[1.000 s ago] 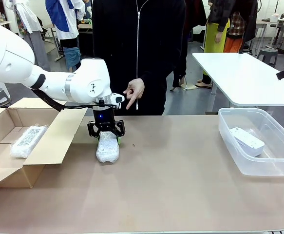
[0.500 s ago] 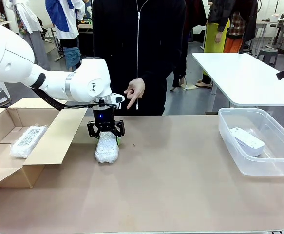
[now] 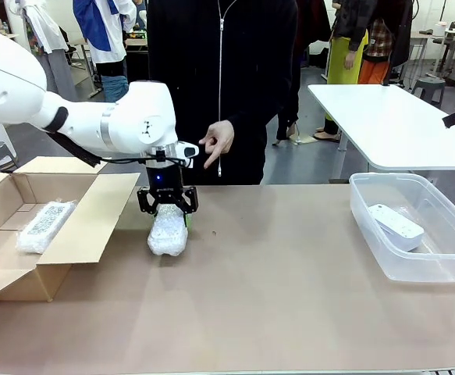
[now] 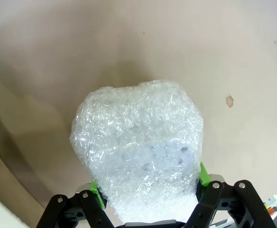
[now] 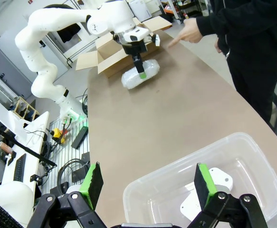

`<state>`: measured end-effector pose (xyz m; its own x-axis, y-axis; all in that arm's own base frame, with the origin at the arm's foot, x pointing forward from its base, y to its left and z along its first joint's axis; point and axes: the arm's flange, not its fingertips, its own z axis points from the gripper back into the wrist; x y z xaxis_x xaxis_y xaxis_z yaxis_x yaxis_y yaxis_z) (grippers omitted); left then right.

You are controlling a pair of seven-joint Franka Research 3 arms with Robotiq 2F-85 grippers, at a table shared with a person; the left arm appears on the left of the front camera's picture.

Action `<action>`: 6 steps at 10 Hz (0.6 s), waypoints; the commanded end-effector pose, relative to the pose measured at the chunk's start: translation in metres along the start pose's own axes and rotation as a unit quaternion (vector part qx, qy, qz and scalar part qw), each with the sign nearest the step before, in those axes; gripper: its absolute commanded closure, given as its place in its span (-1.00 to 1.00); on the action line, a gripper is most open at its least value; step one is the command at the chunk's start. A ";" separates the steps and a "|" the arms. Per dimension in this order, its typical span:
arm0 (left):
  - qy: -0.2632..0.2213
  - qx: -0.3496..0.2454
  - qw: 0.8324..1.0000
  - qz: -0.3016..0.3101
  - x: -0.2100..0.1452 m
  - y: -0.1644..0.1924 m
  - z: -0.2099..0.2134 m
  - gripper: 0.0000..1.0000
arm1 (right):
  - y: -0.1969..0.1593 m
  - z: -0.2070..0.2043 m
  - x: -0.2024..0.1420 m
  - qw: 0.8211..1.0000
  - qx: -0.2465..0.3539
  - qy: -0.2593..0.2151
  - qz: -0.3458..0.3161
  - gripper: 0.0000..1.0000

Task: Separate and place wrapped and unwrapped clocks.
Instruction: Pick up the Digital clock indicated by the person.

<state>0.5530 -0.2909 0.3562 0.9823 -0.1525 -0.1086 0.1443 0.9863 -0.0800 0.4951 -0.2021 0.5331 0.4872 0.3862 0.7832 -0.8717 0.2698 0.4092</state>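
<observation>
My left gripper (image 3: 168, 221) is shut on a bubble-wrapped clock (image 3: 168, 233), holding it by its far end just above the table, right of the cardboard box (image 3: 94, 215). In the left wrist view the bundle (image 4: 138, 142) sits between the green pads (image 4: 203, 174) of that gripper (image 4: 149, 183). A second wrapped clock (image 3: 46, 226) lies inside the box. The bare white clock (image 3: 395, 225) lies in the clear plastic bin (image 3: 414, 181). In the right wrist view, my right gripper (image 5: 148, 180) hangs open above the bin (image 5: 143, 190) with nothing between its fingers.
A person in black stands at the far edge, one hand (image 3: 215, 147) pointing down toward the table. The box flap (image 3: 63, 273) lies open toward me on the left. A bare stretch of brown tabletop (image 3: 289, 297) lies between box and bin.
My left gripper has lifted the wrapped clock slightly. The person's hand and the right side are unchanged.
</observation>
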 end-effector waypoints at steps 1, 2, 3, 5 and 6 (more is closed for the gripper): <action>-0.002 0.002 1.000 -0.008 -0.005 0.005 0.030 1.00 | 0.000 0.000 0.001 1.000 0.004 -0.002 0.000 -1.00; -0.007 0.003 1.000 -0.018 -0.008 0.004 0.046 -0.25 | 0.000 0.000 0.001 1.000 0.004 -0.002 0.000 -1.00; -0.022 0.003 0.999 -0.030 -0.013 0.002 0.065 -0.25 | 0.000 0.000 0.001 1.000 0.004 -0.002 0.000 -1.00; -0.033 -0.007 0.998 -0.052 -0.021 -0.001 0.092 -0.24 | 0.000 0.000 0.001 1.000 0.004 -0.002 0.000 -1.00; -0.041 -0.001 0.997 -0.061 -0.025 -0.004 0.107 0.55 | 0.000 0.000 0.001 1.000 0.004 -0.002 0.000 -1.00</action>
<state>0.5423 -0.2881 0.4559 0.9726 -0.2316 -0.0191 0.2291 0.9694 -0.0884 0.4951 -0.2021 0.5330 0.4873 0.3862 0.7832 -0.8716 0.2697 0.4094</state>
